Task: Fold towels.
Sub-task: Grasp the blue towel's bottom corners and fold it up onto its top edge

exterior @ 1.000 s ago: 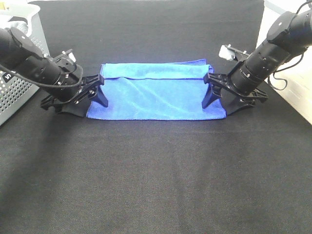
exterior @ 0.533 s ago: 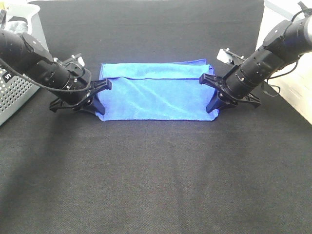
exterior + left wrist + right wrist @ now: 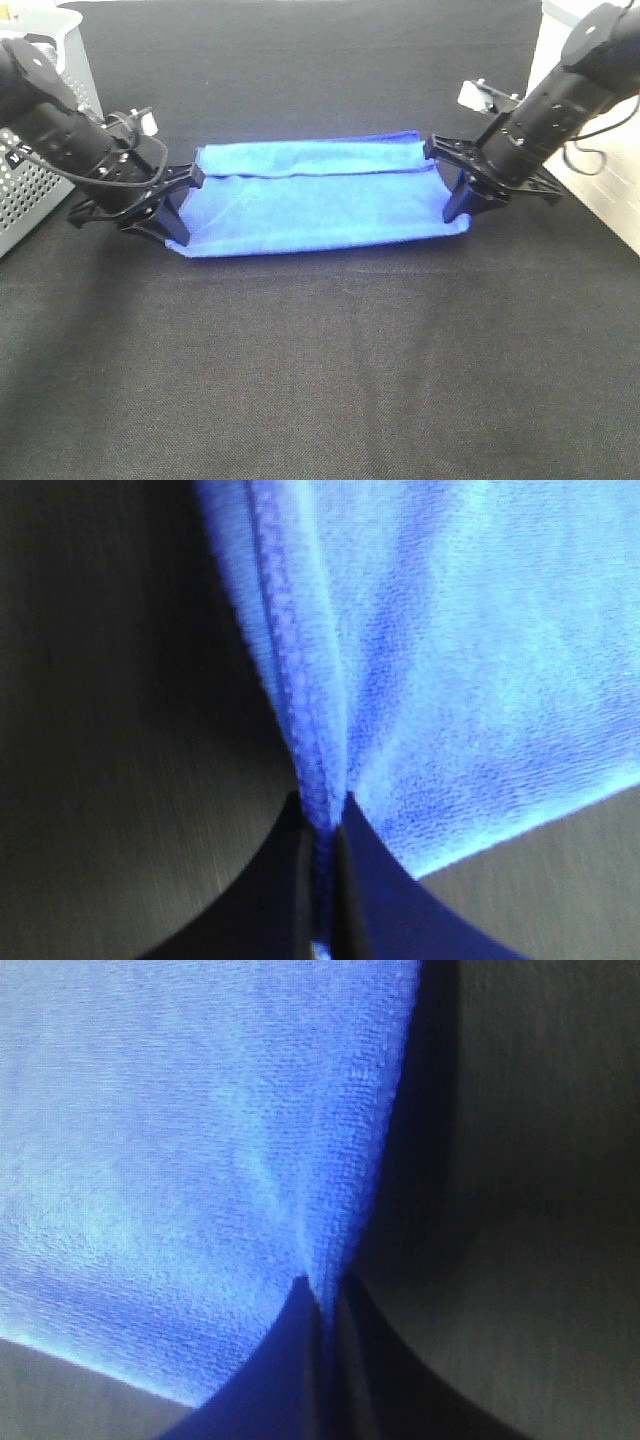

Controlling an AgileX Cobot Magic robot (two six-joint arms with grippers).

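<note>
Black cloth (image 3: 320, 380) covers the whole table, with a pale strip (image 3: 612, 215) past its right edge. One blue towel (image 3: 320, 200) sits mid-table, folded lengthwise and stretched between two arms. The left gripper (image 3: 183, 200) and right gripper (image 3: 452, 185) each pinch a short end tight. One perforated grey basket (image 3: 40, 190) is at the far left.

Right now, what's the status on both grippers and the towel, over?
Left gripper shut on left edge of towel. Right gripper shut on its right edge. Towel part-folded, pulled taut between them. Grey basket off to left, not touching it.
</note>
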